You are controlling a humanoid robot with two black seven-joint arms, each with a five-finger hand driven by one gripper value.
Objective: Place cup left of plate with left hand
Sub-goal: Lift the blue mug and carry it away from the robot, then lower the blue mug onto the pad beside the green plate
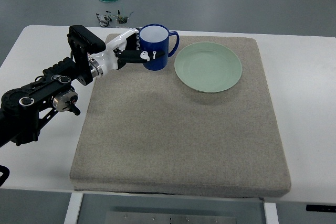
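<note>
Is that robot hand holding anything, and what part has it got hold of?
Yes. The left hand is wrapped around the body of the blue cup, gripping its side wall. The handle points away, toward the green plate, and is left free.

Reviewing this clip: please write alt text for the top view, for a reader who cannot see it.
The robot's left hand grips a blue cup, upright, just left of a green plate on a grey mat covering a white table. The cup's handle points toward the plate; the right arm is out of view.
</note>
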